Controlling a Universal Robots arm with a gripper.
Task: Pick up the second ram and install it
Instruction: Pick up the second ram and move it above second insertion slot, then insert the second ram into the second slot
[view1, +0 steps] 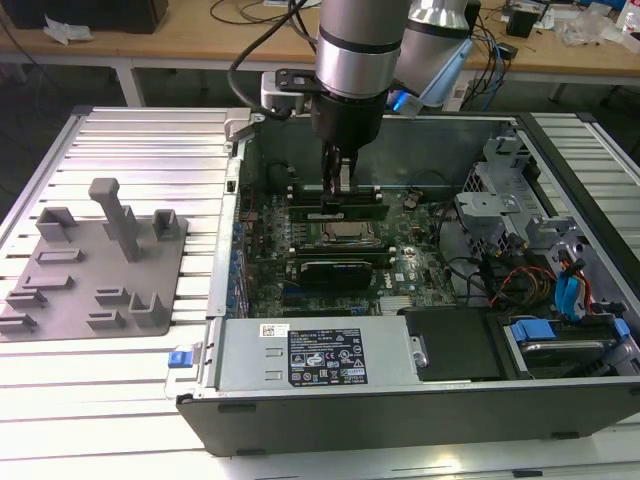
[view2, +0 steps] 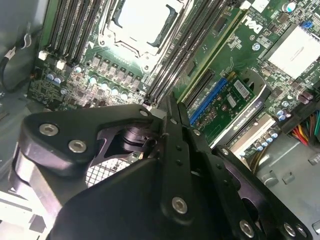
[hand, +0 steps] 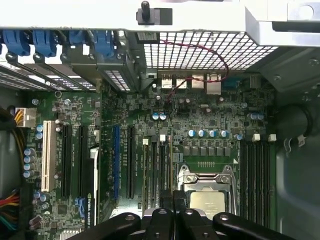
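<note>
The second ram (view1: 365, 211) is a long thin dark-green strip held on edge in my gripper above the board near the processor socket (view1: 340, 235), inside the open computer case. My gripper (view1: 338, 196) reaches straight down onto the middle of the strip, its fingers closed together over the top edge. In the first wrist view the ram (hand: 172, 170) is a thin line running out from between the black fingers of the gripper (hand: 173, 207), beside the socket (hand: 207, 192). In the second wrist view the gripper (view2: 162, 107) is above the row of slots next to the socket (view2: 142, 22).
A grey plastic plate with upright posts (view1: 95, 265) lies on the ribbed table at the exterior view's left. Inside the case are the power supply (view1: 315, 355), a drive cage (view1: 500, 200) with cables, and a green graphics card (view2: 235, 100). The case walls stand close around.
</note>
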